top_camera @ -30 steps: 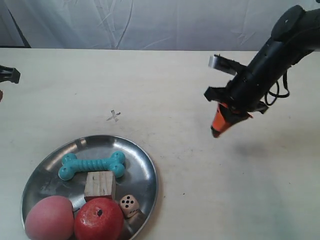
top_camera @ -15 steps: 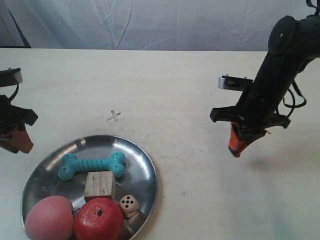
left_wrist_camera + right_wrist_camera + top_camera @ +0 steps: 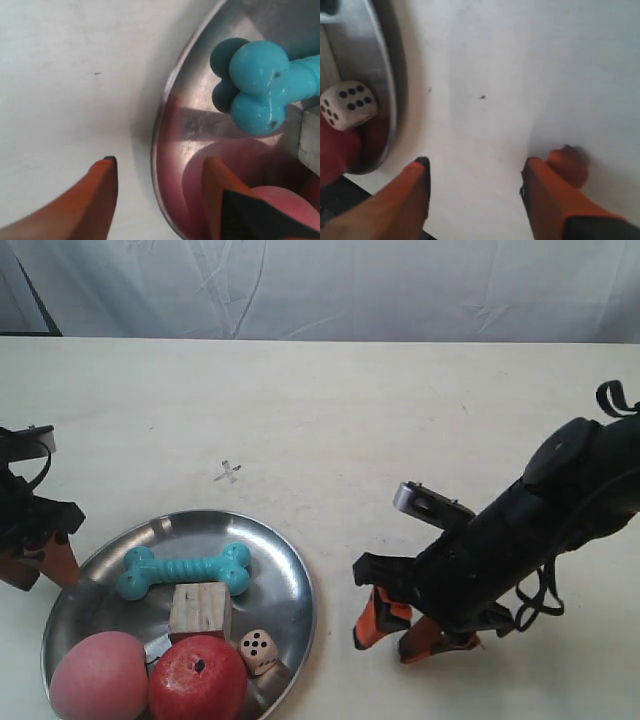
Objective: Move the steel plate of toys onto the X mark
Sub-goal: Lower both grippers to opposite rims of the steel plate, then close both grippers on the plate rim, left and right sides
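The steel plate (image 3: 285, 575) lies at the table's front left, holding a teal bone (image 3: 185, 570), a wooden cube (image 3: 199, 610), a white die (image 3: 259, 650), a red apple (image 3: 197, 680) and a pink ball (image 3: 98, 675). The faint X mark (image 3: 228, 472) is on bare table beyond the plate. My left gripper (image 3: 42, 568) (image 3: 160, 160) is open astride the plate's rim (image 3: 165, 100), one finger outside, one over the plate near the pink ball (image 3: 295, 202) and bone (image 3: 255, 85). My right gripper (image 3: 395, 635) (image 3: 475, 165) is open over bare table, just beside the plate's rim (image 3: 390, 100) by the die (image 3: 347, 105).
The cream tabletop (image 3: 400, 420) stretches back to a white cloth backdrop (image 3: 320, 290). The right arm's black body (image 3: 530, 530) leans low over the table's right front. A dark strip shows at the table's near edge (image 3: 340, 200).
The right arm swung down and toward the plate, and its gripper went from shut to open. The left gripper dropped lower to the plate's rim. Plate and toys stayed put.
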